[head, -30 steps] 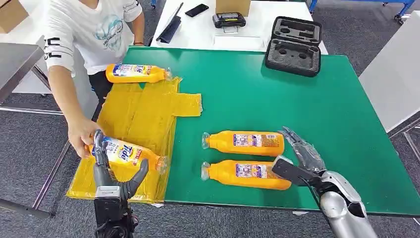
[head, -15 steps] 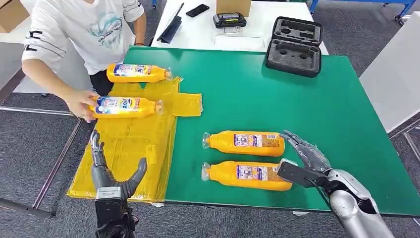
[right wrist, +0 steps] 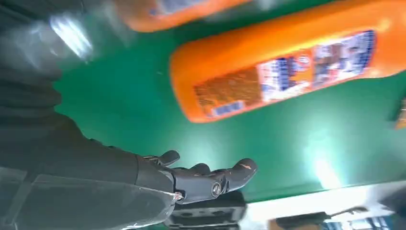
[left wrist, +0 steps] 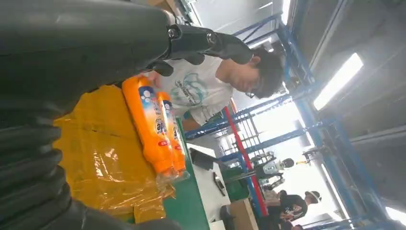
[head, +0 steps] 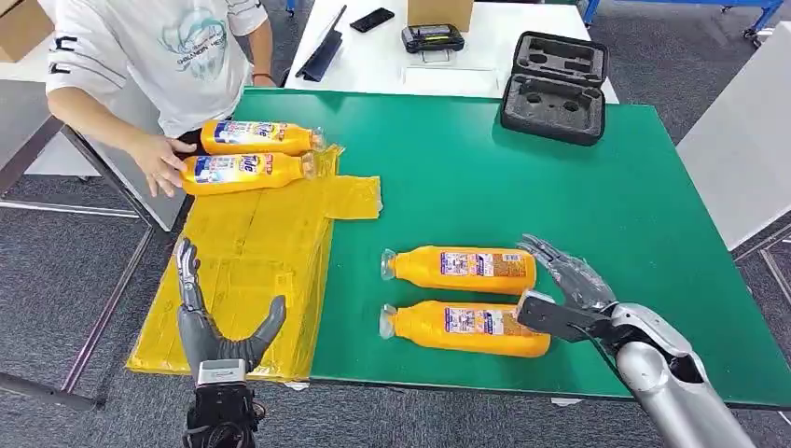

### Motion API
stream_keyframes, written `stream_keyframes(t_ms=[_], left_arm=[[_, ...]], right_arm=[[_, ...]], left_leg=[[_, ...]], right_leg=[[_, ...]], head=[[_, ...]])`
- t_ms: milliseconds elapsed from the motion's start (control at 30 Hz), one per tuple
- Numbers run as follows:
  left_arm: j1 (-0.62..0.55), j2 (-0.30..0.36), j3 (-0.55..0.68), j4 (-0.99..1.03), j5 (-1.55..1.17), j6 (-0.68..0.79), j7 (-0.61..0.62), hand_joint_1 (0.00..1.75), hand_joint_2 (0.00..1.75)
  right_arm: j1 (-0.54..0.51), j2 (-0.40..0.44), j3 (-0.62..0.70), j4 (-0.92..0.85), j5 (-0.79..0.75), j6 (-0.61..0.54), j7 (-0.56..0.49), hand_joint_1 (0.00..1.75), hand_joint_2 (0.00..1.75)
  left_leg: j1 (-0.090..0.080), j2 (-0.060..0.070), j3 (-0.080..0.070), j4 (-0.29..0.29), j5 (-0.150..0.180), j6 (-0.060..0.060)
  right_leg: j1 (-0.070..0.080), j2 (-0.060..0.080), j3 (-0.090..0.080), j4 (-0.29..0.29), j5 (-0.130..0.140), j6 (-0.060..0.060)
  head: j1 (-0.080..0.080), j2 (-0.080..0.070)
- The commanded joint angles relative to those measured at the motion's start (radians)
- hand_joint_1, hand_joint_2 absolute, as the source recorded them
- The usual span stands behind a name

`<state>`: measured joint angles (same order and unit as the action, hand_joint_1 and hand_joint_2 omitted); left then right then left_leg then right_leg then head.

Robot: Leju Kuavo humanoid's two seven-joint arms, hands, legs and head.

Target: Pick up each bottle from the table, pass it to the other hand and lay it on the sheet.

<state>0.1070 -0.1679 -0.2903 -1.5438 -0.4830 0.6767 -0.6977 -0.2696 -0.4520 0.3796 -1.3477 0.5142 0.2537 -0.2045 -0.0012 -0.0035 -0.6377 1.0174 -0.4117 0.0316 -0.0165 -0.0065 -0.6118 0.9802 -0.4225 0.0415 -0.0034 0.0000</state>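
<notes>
The bottle I gave up a second ago now lies on the yellow sheet (head: 252, 243) at upper left, slid by a person's hand (head: 160, 161) against the first bottle (head: 256, 137) — two placed, two to go. My left hand (head: 219, 322) hangs empty with fingers spread, while my right hand (head: 564, 289), open and holding nothing, sits at the base of the far bottle — orange, labelled, lying beside its twin (head: 459, 269) on the green table (head: 578, 187).

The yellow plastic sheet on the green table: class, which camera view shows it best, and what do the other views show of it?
The head view: the whole yellow plastic sheet lies spread at the green table's left edge, two orange bottles at its far end. The left wrist view shows a crinkled part under those bottles. The right wrist view looks at table and other bottles.
</notes>
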Motion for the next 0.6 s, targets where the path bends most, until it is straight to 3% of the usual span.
stream_keyframes(t_ms=[33,167,233,367,600], left_arm=[[-0.005,-0.005,0.011,0.007,-0.014,0.021,0.0,0.0,1.75],[-0.002,-0.006,0.006,0.006,-0.014,0.021,0.0,0.0,1.75],[-0.005,-0.007,0.004,0.013,-0.019,0.021,0.001,0.0,1.75],[-0.019,-0.007,-0.005,0.02,-0.025,0.021,0.01,0.0,1.75],[-0.027,0.001,-0.016,0.023,-0.03,0.021,0.033,0.0,1.75]], right_arm=[[-0.035,0.038,0.089,0.033,0.0,-0.033,-0.004,0.0,1.75],[0.001,0.043,0.087,-0.045,0.0,-0.059,-0.007,0.0,1.75],[0.022,0.054,0.089,-0.071,0.006,-0.069,-0.008,0.0,1.75],[0.053,0.098,0.109,-0.098,0.035,-0.097,0.001,0.0,1.75],[0.093,0.12,0.097,-0.134,0.055,-0.099,0.002,0.0,1.75]], left_leg=[[0.001,0.003,0.009,-0.001,-0.004,-0.002],[0.0,0.001,0.003,-0.001,-0.001,-0.001],[0.001,0.002,0.008,-0.001,-0.004,-0.002],[0.001,0.001,0.002,-0.001,-0.001,-0.001],[0.001,0.001,0.006,-0.001,-0.003,-0.002]], right_leg=[[0.001,0.003,0.009,-0.002,-0.002,-0.003],[0.0,0.002,0.002,-0.001,-0.001,-0.001],[0.001,0.002,0.008,-0.001,-0.003,-0.002],[0.001,0.001,0.002,-0.001,0.0,-0.001],[0.001,0.001,0.005,-0.001,-0.002,-0.002]], head=[[0.0,0.0],[0.0,0.0],[0.0,0.0],[0.0,0.0],[0.0,0.0]])
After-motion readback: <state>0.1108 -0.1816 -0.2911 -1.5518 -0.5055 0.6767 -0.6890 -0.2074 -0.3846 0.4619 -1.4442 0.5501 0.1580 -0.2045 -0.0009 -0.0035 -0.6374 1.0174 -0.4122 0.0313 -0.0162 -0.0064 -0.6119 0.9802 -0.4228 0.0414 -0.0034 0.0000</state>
